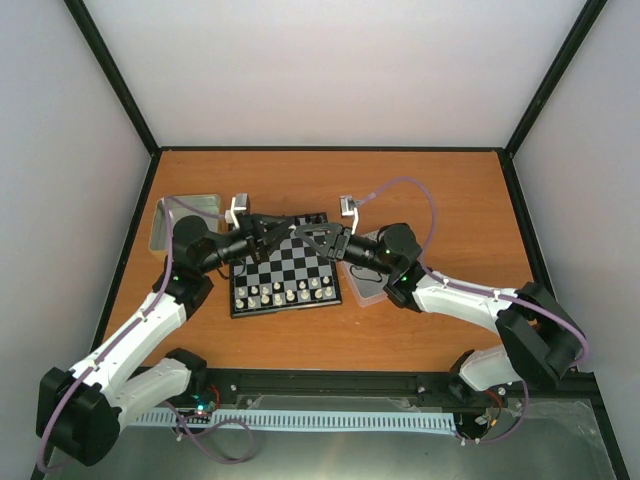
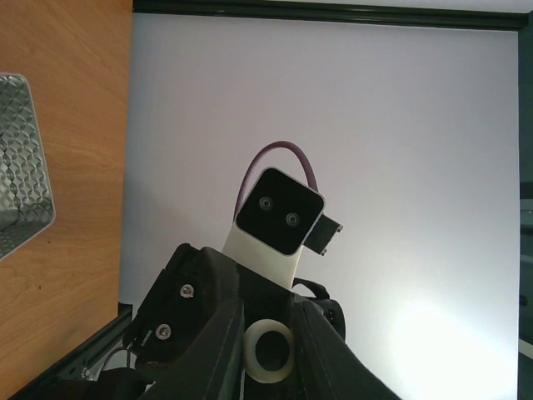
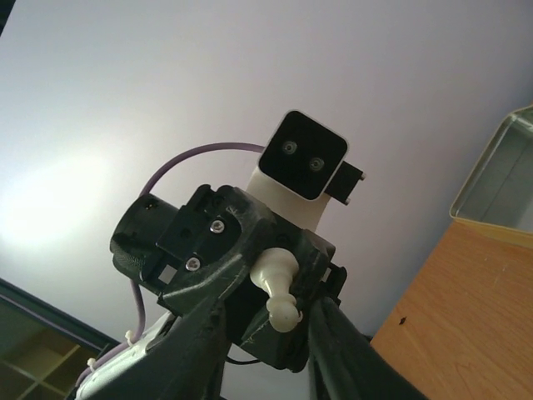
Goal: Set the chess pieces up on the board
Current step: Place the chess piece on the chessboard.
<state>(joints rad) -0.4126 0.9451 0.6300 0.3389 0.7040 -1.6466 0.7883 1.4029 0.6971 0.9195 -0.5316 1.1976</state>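
Your left end effector [image 2: 268, 332] grips a white pawn [image 3: 279, 287]; the right end effector [image 3: 270, 333] sits open around its head. Close right fully before left lets go, staying over the board [image 1: 290, 275].

Orange wood tabletop [image 1: 470, 190]; pale white walls [image 1: 330, 60]; black corner posts [image 1: 110, 70]; soft even light.
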